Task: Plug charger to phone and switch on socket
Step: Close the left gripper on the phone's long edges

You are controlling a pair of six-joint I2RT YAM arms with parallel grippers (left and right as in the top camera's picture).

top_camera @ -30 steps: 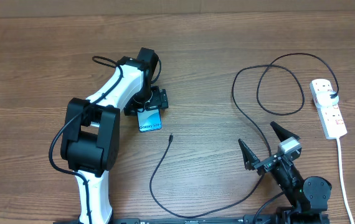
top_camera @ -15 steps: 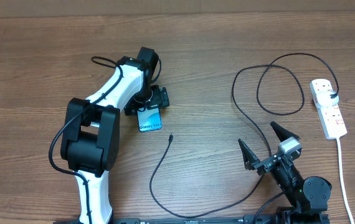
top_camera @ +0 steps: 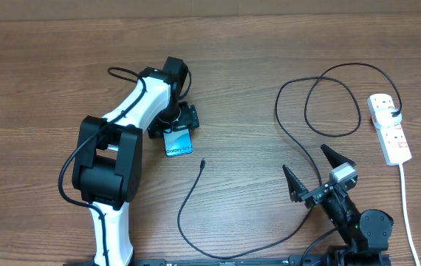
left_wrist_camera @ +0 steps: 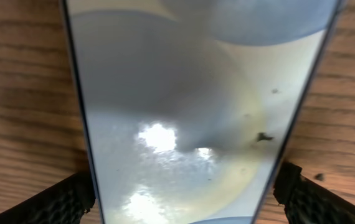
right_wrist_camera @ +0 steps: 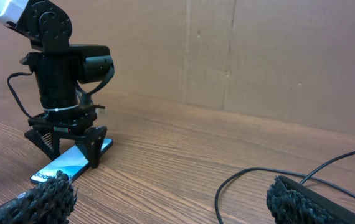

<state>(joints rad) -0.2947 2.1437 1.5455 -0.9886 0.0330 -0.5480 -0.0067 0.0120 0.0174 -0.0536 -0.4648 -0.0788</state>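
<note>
The phone [top_camera: 179, 144] lies flat on the table, screen up, with its "Galaxy S24" end toward the front. My left gripper [top_camera: 173, 124] points down over its far part, open. In the left wrist view the screen [left_wrist_camera: 190, 93] fills the frame and the fingers [left_wrist_camera: 62, 200] stand close outside both long edges. The charger is a black cable whose connector tip [top_camera: 203, 162] lies loose just right of the phone. The cable loops right to the socket [top_camera: 390, 131]. My right gripper [top_camera: 303, 158] stands open near the front, with the cable [right_wrist_camera: 249, 169] passing under it.
The socket's thick white cord [top_camera: 405, 207] runs down the right side toward the front edge. The charger's big loops [top_camera: 358, 111] cover the table left of the socket. A brown cardboard wall [right_wrist_camera: 258, 56] stands behind the table.
</note>
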